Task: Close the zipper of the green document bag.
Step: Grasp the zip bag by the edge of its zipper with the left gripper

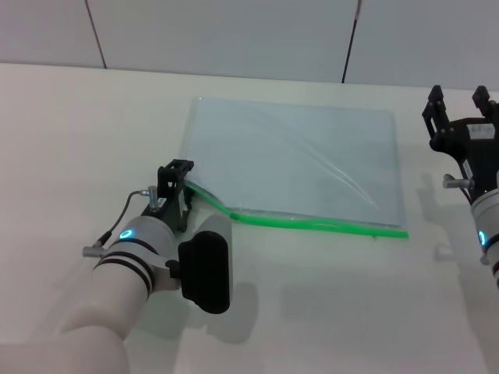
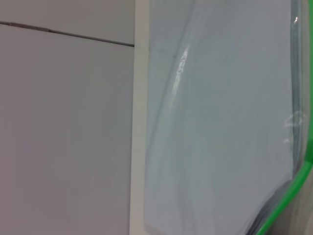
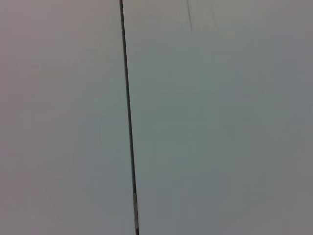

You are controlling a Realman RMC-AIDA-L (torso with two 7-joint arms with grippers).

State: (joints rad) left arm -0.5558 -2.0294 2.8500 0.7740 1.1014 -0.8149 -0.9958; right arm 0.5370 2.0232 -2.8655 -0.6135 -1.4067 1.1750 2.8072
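Where left pincer (image 1: 181,181) meets zipper (image 1: 312,224), grip unclear.

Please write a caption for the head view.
Left gripper at the green zipper end of translucent document bag; right gripper idle.

left claw (image 1: 181,181) – tips hide zipper (image 1: 312,224) end | right claw (image 1: 461,109) – partly cut off by edge

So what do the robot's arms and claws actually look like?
Both arms are smooth white tubes, each with a glowing blue ring light near the wrist. The left arm has black bands, a thin grey cable and a black oval block. The left claw and right claw are black, angular metal.
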